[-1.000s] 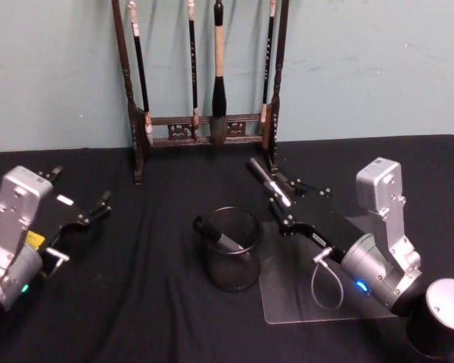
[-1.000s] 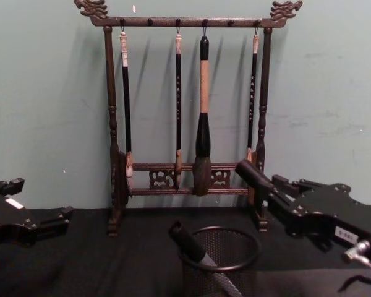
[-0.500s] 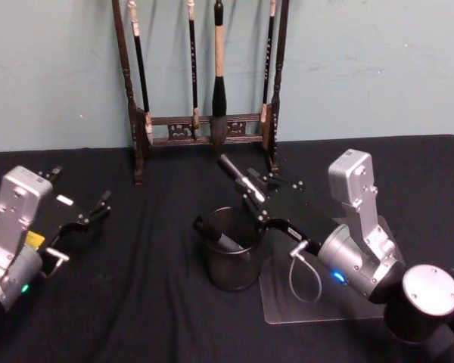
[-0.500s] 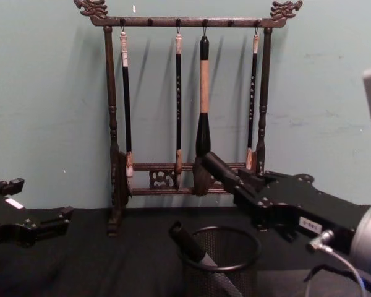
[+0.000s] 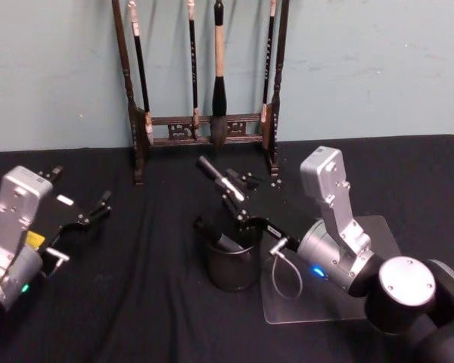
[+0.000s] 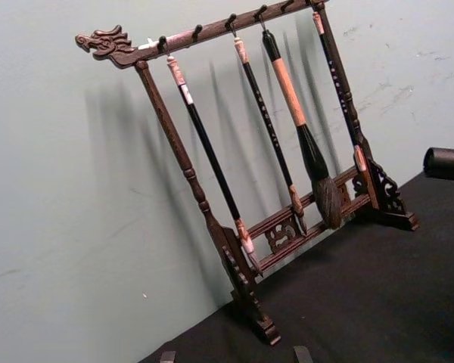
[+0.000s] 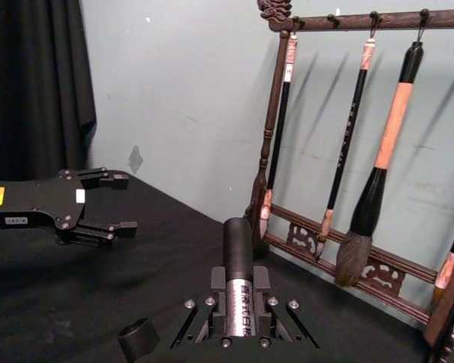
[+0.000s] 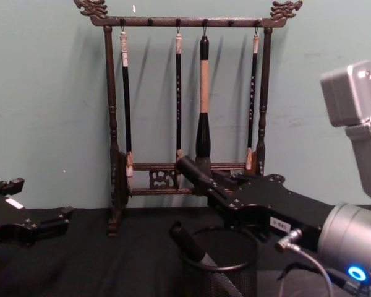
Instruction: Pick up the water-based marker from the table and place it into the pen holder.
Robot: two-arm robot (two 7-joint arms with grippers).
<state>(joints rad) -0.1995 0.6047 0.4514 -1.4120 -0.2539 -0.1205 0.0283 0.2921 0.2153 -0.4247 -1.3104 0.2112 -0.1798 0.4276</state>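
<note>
My right gripper (image 5: 238, 200) is shut on the water-based marker (image 5: 215, 175), a dark barrel with a silver labelled band (image 7: 239, 308). It holds the marker tilted up and to the left, just above the rim of the pen holder (image 5: 231, 266), a black mesh cup on the black table (image 5: 136, 302). From the side, the marker (image 8: 194, 171) hangs over the holder's rim (image 8: 191, 264). Another dark marker (image 8: 189, 244) leans inside the holder. My left gripper (image 5: 82, 198) rests open at the table's left with nothing in it.
A tall dark wooden brush rack (image 5: 204, 121) hung with several calligraphy brushes stands at the back by the wall. A clear plastic sheet (image 5: 325, 306) lies on the cloth to the right of the pen holder, under my right arm.
My right gripper has carried the marker to the left, from beside the pen holder's right to above its rim. The left arm has stayed still.
</note>
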